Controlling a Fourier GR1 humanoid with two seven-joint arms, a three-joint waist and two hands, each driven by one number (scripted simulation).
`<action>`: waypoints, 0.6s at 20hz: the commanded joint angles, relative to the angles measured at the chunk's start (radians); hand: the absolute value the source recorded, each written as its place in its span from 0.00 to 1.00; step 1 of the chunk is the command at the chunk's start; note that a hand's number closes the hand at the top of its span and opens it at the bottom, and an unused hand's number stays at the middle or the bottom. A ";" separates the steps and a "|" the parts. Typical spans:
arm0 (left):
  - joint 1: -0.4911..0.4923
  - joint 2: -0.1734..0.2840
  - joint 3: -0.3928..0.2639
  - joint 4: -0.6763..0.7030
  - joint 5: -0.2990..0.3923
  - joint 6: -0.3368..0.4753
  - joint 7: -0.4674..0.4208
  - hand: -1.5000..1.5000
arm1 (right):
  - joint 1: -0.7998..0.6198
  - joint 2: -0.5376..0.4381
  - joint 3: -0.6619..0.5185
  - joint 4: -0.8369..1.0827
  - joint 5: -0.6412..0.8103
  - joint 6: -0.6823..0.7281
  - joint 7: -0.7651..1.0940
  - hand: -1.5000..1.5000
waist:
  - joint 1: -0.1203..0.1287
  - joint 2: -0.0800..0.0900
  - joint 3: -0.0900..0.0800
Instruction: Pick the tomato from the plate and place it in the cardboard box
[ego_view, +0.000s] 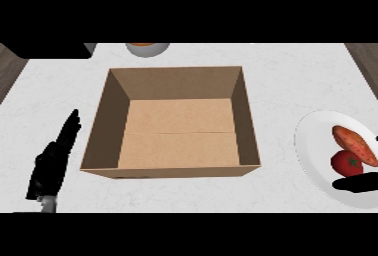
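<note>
A red tomato (347, 163) with a green stem lies on the white plate (314, 150) at the right edge, next to an orange sweet potato (356, 144). My right hand (357, 183) shows only as black fingers reaching in from the right edge, just below the tomato and touching its lower side; whether they curl is not visible. The open cardboard box (177, 129) stands in the middle of the counter with nothing in it. Left of the box rests my left hand (53, 160), fingers straight and pointing up, holding nothing.
A grey bowl (148, 48) with something orange inside sits at the far edge behind the box. A dark object (48, 50) fills the back left corner. Dark wood floor (9, 70) borders the white counter at both upper sides.
</note>
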 joint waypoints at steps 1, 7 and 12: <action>-0.029 -0.008 0.047 -0.006 -0.001 -0.045 0.053 0.50 | 0.032 0.039 -0.038 0.010 0.045 0.018 -0.060 0.00 | -0.002 0.000 0.000; -0.019 -0.047 0.049 -0.003 -0.059 -0.047 0.018 0.50 | 0.000 0.127 -0.014 0.026 0.133 0.008 -0.023 0.00 | 0.000 0.000 0.000; 0.039 -0.068 0.075 -0.026 -0.075 -0.072 -0.022 0.50 | -0.052 0.141 -0.063 0.018 0.133 0.064 -0.013 0.00 | 0.001 0.000 0.000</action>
